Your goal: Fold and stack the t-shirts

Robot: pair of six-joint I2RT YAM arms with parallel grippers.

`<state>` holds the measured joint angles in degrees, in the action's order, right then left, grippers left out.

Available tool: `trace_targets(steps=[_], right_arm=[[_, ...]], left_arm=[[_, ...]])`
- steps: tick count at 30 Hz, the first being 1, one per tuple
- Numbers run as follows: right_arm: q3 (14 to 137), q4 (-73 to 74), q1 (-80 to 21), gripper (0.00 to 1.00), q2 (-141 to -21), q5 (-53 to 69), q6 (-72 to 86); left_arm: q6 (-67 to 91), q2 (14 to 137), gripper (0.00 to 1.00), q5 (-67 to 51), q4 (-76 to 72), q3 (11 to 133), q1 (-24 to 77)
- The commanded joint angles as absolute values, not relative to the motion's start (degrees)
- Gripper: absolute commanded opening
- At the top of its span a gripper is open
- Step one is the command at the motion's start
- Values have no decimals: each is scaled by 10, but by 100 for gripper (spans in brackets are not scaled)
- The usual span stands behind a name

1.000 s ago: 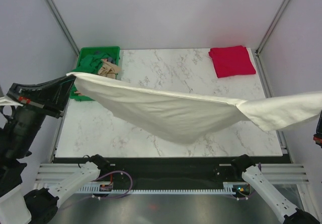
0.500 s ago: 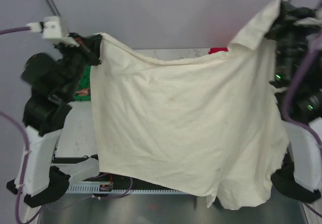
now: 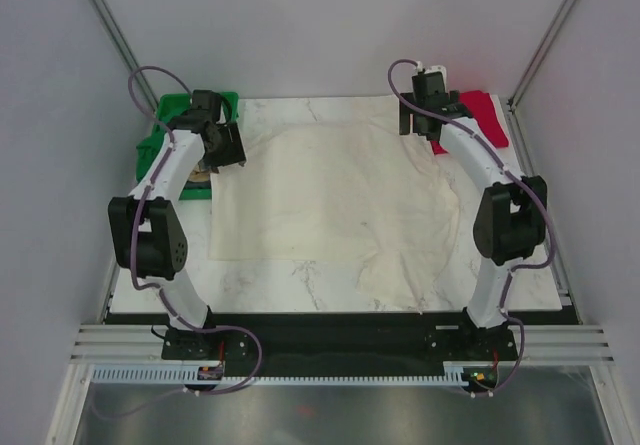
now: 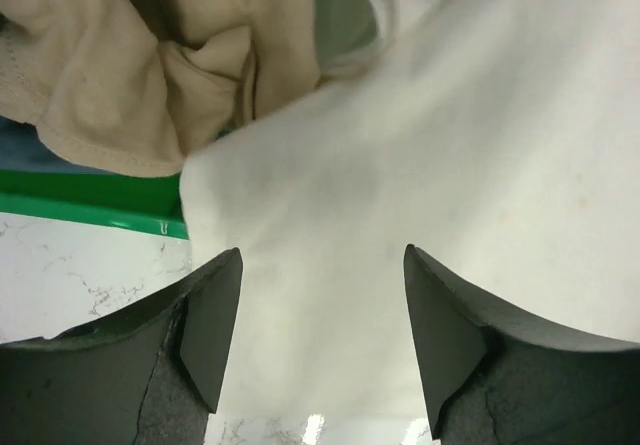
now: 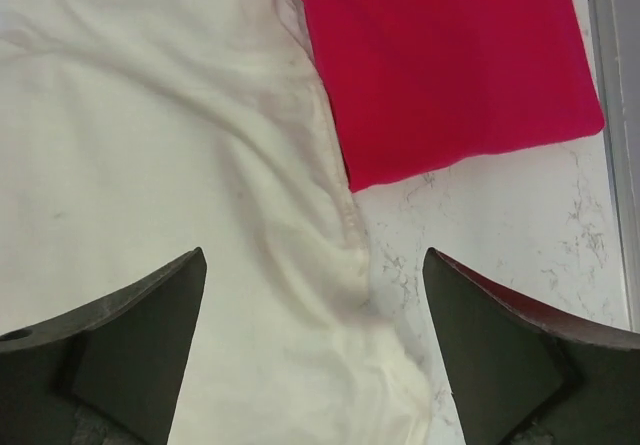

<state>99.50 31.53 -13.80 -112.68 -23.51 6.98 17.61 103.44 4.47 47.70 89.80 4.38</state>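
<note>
The large cream-white t-shirt (image 3: pixel 340 200) lies spread flat on the marble table, its lower right part rumpled. Over its back left corner hovers my left gripper (image 3: pixel 228 150), open, with only cloth (image 4: pixel 420 145) beneath the jaws (image 4: pixel 322 335). My right gripper (image 3: pixel 415 115) is open above the shirt's back right corner (image 5: pixel 150 145), nothing between its fingers (image 5: pixel 315 345). A folded bright red t-shirt (image 3: pixel 478 115) lies at the back right, its edge touching the cream one (image 5: pixel 440 55). A crumpled tan t-shirt (image 4: pixel 130 65) sits in the crate.
The green plastic crate (image 3: pixel 165 135) stands at the back left corner, partly hidden by my left arm; its rim (image 4: pixel 90 205) is partly under the cream shirt's corner. Bare marble (image 3: pixel 300 280) shows along the front of the table.
The cream t-shirt, held stretched in the air by both grippers, now lies on the table. Both grippers have opened and let go of its back corners.
</note>
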Motion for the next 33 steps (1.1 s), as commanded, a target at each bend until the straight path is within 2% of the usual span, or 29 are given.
trace_targets(steps=[1, 7, 16, 28, 33], right_arm=[[965, 244, -145, 97, -1003, -196, 114], [770, 127, -145, 97, -933, -87, 171], [645, 51, -144, 94, -965, 24, 226], [457, 36, -70, 92, -955, -16, 359], [388, 10, -33, 91, -911, -14, 384]], left_arm=[[202, 948, 73, 16, 446, 907, 55], [230, 877, 71, 36, 412, 813, 96], [314, 830, 68, 85, 327, 624, 160], [369, 882, 65, 76, 227, 484, 164], [391, 862, 63, 84, 225, 448, 213]])
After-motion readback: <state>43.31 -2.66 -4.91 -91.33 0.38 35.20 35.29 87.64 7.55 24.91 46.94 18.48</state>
